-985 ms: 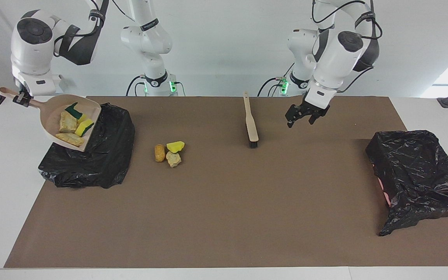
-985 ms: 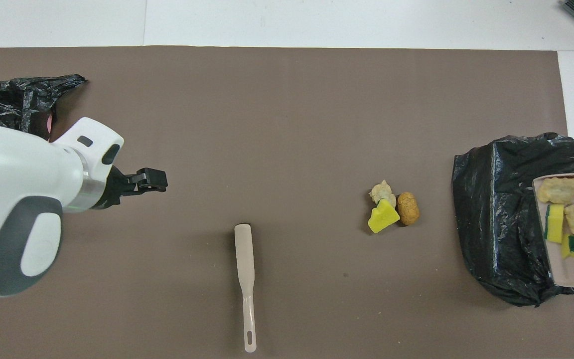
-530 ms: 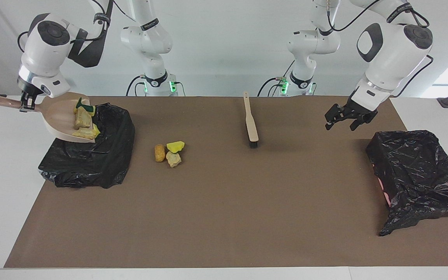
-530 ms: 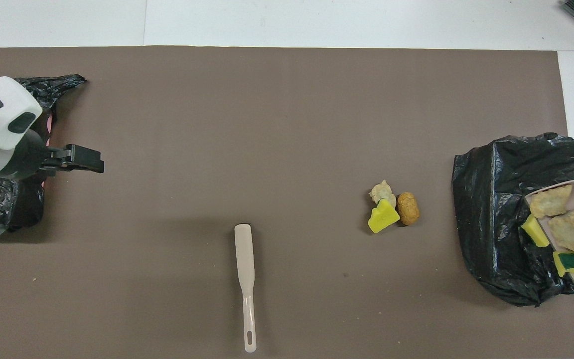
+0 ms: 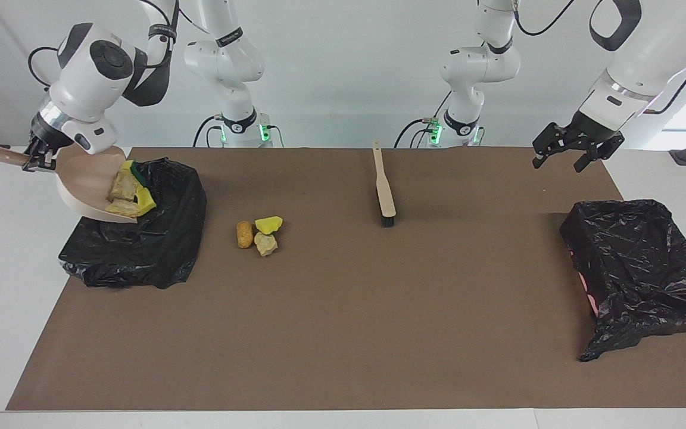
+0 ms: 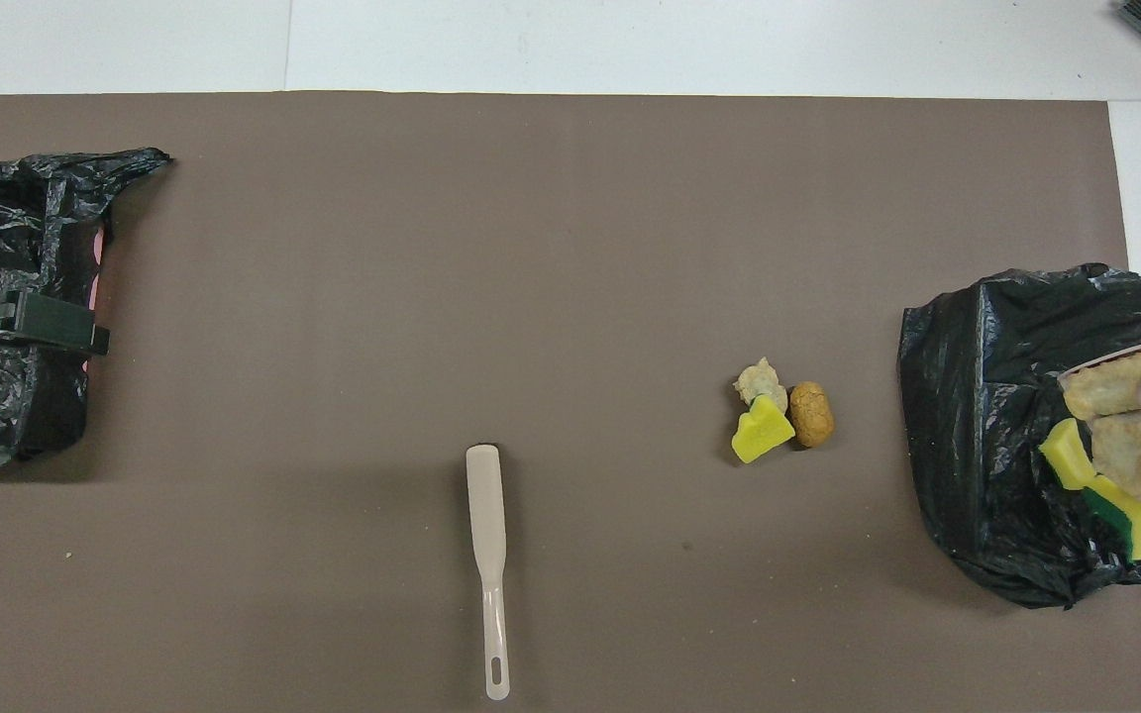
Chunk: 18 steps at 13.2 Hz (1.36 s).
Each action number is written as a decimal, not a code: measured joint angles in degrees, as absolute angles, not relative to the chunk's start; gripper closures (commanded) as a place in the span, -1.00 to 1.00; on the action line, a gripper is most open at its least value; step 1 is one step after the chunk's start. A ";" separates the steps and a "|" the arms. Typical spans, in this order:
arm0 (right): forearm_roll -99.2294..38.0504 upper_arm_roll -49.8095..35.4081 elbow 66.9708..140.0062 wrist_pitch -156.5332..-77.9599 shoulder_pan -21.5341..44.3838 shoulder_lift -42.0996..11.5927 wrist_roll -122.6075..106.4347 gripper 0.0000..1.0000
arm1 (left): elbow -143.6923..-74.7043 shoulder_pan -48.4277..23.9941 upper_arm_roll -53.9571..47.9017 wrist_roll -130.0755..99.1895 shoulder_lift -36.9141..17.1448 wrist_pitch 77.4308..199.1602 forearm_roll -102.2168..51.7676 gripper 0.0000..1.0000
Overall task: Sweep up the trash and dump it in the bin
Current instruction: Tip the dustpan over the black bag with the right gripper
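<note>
Dustpan (image 5: 94, 186) tilted over bin (image 5: 140, 238), upper left of facing frame, mouth pointing down into bag.
Right gripper (image 5: 38, 159) clenched on handle; handle-to-mouth axis slopes toward bin; four trash scraps (image 5: 128, 193) bunched at lip. Three loose scraps (image 5: 259, 233) on table beside bin. Left gripper (image 5: 569, 150) released, waiting upper right.

Right gripper (image 5: 38, 162) clamped, left gripper (image 5: 570, 152) raised, spread
</note>
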State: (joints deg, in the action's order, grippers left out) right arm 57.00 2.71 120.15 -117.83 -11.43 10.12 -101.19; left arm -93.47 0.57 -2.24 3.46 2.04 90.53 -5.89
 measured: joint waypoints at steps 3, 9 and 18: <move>58.20 2.68 120.79 -116.53 -10.41 10.72 -99.80 1.00 | -93.95 0.56 -2.37 3.47 2.38 90.20 -5.62 -1.00; 59.08 2.40 117.83 -107.15 -6.37 11.98 -92.40 1.00 | -94.14 0.39 -3.25 3.78 2.65 89.91 -0.73 -1.00; 38.73 -2.16 112.62 -91.41 -5.35 12.09 -67.39 1.00 | -94.09 0.57 -2.50 3.77 3.23 90.01 -0.52 -1.00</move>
